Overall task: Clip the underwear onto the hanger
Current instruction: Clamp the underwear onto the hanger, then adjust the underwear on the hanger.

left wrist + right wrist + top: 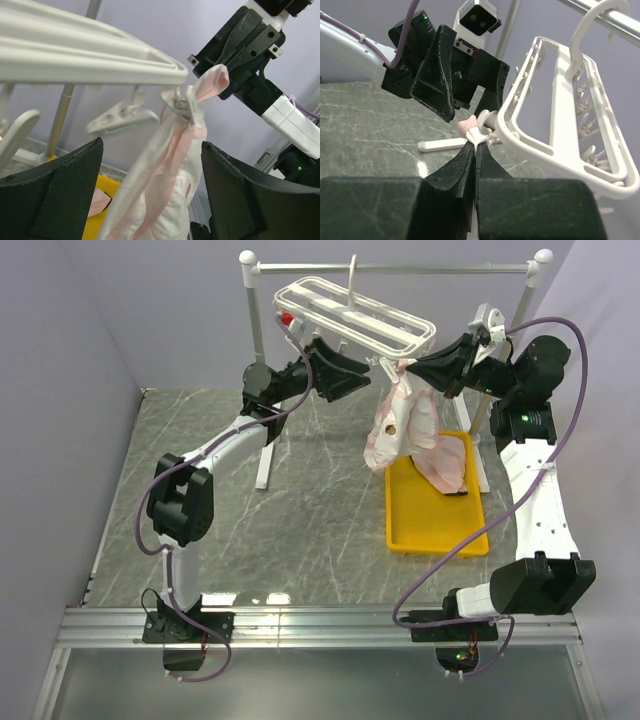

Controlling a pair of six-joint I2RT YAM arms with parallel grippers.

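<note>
The white hanger (350,315) hangs by its hook from the grey rail. My right gripper (408,366) is shut on the bunched top edge of a pale pink underwear (405,425) at the hanger's near right corner. In the right wrist view the shut gripper (476,145) pinches the fabric tip (472,126) beside the hanger frame (560,140). My left gripper (368,373) is open just left of it. In the left wrist view its gripper (152,145) straddles the hanging underwear (170,175) without touching. A small clip (181,102) looks closed on the fabric's top.
A yellow tray (435,535) lies on the table at the right, holding another pink underwear (448,462) with dark trim. The grey rail stand (260,390) has white ball ends and white feet. Other empty clips (120,117) dangle under the hanger.
</note>
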